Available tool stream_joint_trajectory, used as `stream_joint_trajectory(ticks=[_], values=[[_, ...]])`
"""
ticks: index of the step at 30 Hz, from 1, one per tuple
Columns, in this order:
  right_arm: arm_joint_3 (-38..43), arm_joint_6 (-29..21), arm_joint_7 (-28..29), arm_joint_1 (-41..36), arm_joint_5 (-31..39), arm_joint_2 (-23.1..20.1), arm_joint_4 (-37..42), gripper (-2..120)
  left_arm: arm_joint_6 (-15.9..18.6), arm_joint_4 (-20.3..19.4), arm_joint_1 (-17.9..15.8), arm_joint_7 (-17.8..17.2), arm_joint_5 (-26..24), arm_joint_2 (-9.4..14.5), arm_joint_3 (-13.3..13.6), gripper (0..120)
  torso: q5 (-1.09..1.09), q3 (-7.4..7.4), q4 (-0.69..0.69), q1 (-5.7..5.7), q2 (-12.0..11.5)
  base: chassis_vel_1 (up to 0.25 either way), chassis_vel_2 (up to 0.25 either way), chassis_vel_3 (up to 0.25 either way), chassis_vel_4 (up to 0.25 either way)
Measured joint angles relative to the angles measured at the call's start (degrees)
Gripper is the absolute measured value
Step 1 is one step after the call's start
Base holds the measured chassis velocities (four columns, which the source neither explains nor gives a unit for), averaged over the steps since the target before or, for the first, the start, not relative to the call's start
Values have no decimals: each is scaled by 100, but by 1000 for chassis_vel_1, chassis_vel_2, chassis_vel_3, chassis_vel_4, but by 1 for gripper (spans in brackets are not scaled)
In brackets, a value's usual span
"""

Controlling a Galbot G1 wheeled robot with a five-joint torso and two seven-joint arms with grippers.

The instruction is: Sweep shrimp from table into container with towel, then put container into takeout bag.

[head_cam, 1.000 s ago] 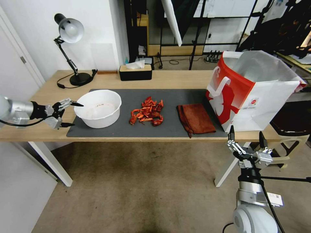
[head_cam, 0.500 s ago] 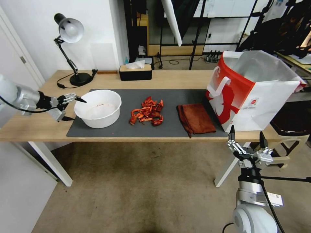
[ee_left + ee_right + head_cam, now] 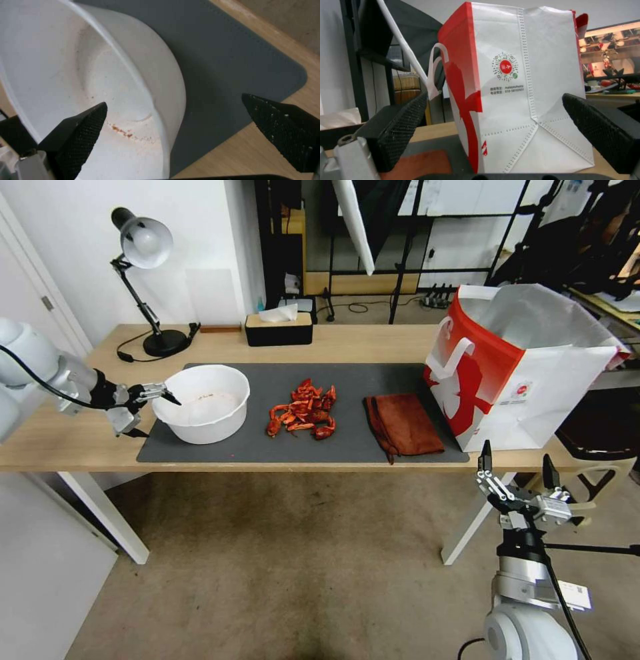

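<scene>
While straddled by left claw (image 3: 154, 413), container (image 3: 203, 403)

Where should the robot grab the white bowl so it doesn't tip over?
Probably the container's thin rim on its left side, coming in from the left. The bowl stands upright with its wall open to that side, and the open left gripper already straddles that rim, one finger inside and one outside. The right gripper waits above the table's front edge.

Wood-grain table (image 3: 80, 440) carries grey mat (image 3: 360, 380), lamp (image 3: 143, 280), tissue box (image 3: 279, 330), takeout bag (image 3: 527, 373)
</scene>
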Motion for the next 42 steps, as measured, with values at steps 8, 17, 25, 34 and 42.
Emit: stream_joint_trajectory(ticks=[8, 17, 25, 34, 42], values=[[-29, 1, 0, 19, -16, 39, 0, 100, 0, 137, -427, 232, -6, -228, 527, 100, 1, 0, -1, 0, 1, 0, 0, 0, 0], [47, 19, 0, 5, 8, 49, 0, 100, 0, 245, -668, 402, -15, -434, 897, 100, 1, 0, -1, 1, 1, 0, 0, 0, 0], [77, 31, 2, 11, 22, 59, -2, 100, 0, 333, -763, 494, -11, -524, 1005, 93, 1, 0, -1, 0, 1, 0, 0, 0, 0], [104, 40, 4, 6, 35, 63, -1, 100, 0, 487, -843, 618, -8, -632, 1027, 63, 1, 0, -2, 1, 1, 0, 0, 0, 0], [125, 49, 8, 11, 61, 58, -5, 100, 0, 619, -895, 704, -27, -619, 1027, 34, 0, -1, -1, 1, 1, 0, 0, 0, 0]])
